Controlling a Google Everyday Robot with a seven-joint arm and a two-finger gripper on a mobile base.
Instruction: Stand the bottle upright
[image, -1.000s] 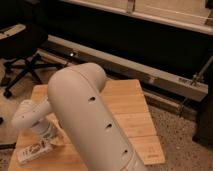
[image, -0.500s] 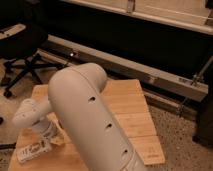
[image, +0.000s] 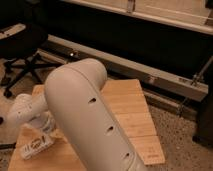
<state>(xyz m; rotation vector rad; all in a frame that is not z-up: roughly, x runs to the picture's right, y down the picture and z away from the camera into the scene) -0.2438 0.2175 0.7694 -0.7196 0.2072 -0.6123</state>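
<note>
One bottle (image: 36, 146) lying flat (on wooden table (image: 127, 107)), end effector (image: 48, 132) just beside

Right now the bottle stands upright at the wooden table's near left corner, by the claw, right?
No. The bottle lies on its side, not upright, at the wooden table's near left corner, by the claw, as the camera view shows.
</note>
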